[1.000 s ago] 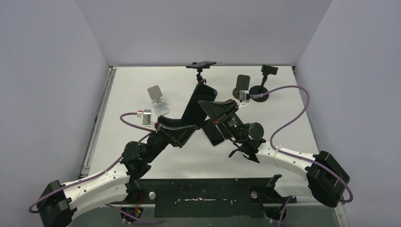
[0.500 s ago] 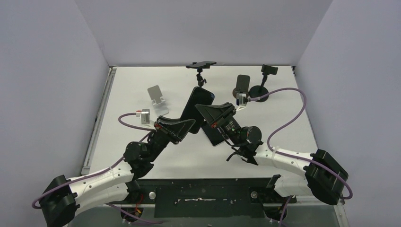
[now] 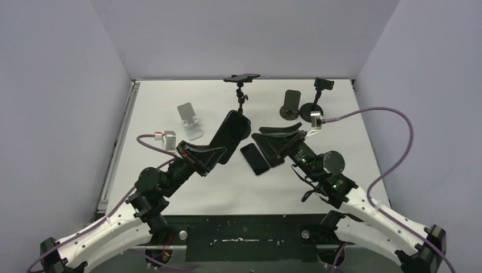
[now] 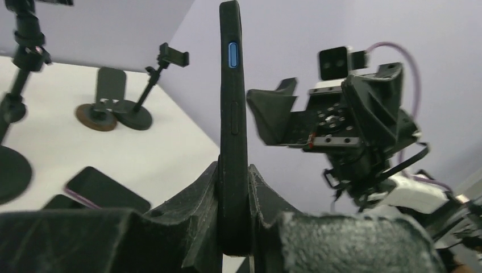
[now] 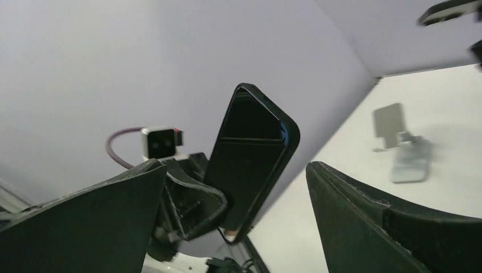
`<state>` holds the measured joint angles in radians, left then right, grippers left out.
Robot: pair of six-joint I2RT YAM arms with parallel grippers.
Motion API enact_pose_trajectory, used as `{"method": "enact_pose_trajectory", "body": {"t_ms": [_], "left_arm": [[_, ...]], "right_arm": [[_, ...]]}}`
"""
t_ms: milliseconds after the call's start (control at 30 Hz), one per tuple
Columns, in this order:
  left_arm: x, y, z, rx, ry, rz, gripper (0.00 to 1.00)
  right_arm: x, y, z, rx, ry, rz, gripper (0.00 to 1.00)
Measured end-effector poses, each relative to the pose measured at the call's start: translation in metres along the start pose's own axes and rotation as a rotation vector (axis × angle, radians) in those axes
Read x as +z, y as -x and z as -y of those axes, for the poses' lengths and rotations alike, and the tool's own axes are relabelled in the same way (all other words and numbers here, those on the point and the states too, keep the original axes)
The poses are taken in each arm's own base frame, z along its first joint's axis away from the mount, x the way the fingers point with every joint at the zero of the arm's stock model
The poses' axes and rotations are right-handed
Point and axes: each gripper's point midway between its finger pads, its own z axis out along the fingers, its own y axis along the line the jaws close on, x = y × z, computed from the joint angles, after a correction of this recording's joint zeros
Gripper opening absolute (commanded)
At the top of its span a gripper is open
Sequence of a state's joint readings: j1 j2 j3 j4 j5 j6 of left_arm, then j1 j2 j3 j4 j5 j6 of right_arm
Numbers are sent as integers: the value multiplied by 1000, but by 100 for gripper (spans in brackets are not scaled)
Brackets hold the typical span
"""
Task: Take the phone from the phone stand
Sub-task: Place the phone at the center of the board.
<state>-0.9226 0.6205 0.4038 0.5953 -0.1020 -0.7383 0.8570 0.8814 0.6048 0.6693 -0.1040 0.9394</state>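
My left gripper point(image 3: 211, 152) is shut on the lower end of the black-cased phone point(image 3: 230, 135) and holds it tilted up above the table. In the left wrist view the phone point(image 4: 232, 114) stands edge-on, pinched between both fingers of the left gripper point(image 4: 234, 196). It touches none of the stands. The tall black tripod phone stand point(image 3: 242, 94) is just behind it. My right gripper point(image 3: 277, 138) is open, to the right of the phone and apart from it. In the right wrist view the phone point(image 5: 253, 145) shows beyond the wide gap of the right gripper point(image 5: 236, 165).
A dark phone point(image 3: 255, 158) lies flat on the table between the arms, with another partly under the right gripper. A silver folding stand point(image 3: 190, 120) is at the left. A round-based stand point(image 3: 290, 106) and a clamp stand point(image 3: 317, 98) are at the back right.
The right gripper opened, let go of the phone and drew back to the right. The left gripper closed on the phone and carried it slightly left.
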Motion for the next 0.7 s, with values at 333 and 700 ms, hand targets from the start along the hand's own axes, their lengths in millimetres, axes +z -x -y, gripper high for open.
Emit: {"method": "enact_pose_trajectory", "body": {"t_ms": [333, 700], "left_arm": [[8, -7, 56, 305, -114, -504, 0], [-69, -70, 8, 475, -132, -1034, 0]], "right_arm": [[-58, 59, -29, -468, -125, -123, 99], [-62, 20, -43, -663, -9, -612, 94]]}}
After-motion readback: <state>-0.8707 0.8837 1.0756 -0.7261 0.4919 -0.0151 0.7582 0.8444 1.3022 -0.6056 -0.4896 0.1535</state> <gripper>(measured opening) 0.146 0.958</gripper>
